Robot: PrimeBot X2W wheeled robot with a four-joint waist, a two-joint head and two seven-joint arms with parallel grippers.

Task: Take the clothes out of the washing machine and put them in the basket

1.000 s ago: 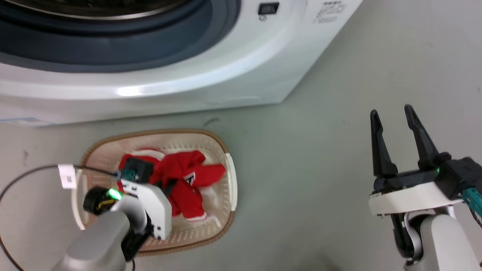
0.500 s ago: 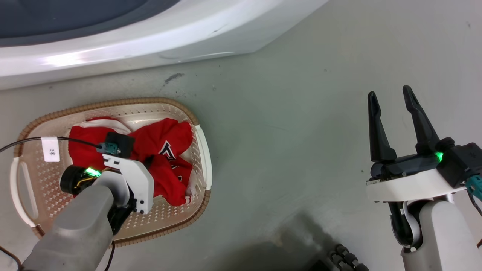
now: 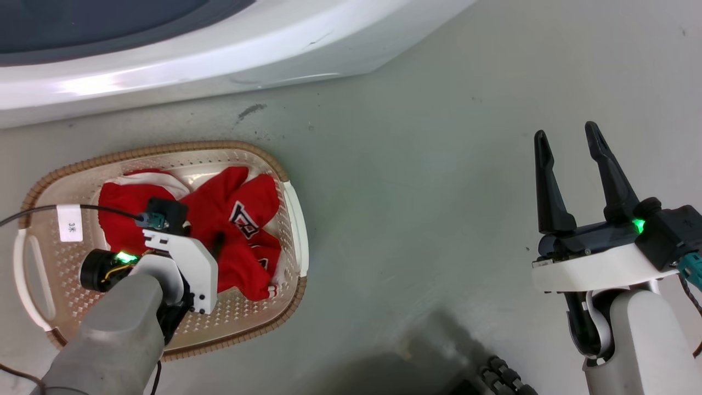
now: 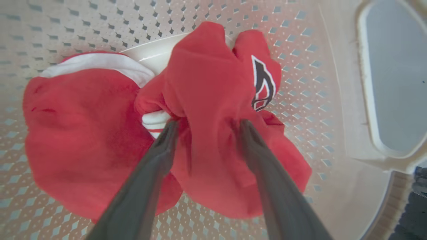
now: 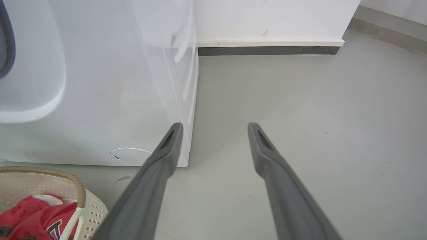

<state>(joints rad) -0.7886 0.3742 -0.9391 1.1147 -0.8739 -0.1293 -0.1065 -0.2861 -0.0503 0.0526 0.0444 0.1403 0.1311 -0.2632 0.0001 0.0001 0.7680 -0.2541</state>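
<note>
Over the grey-green floor (image 3: pixel 417 219) the right jaws hung spread and empty. The left jaws, also parted, straddled the bright red soft clothes (image 3: pixel 252 203) lying in the cream perforated plastic basket (image 3: pixel 164 148), which sat below the large white washing machine (image 3: pixel 219 49). Fabric bunched between them could have snagged and been dragged back out.

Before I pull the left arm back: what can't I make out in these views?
- Head view: the top edge cuts off the large white front-loading washing machine at its port, so whether laundry remains inside is unknowable.
- Left wrist view: the left end effector's tips sink into the bright red fabric clothes; folds hide how many garments.
- Head view: the left forearm covers the cream perforated plastic basket's near corner.
</note>
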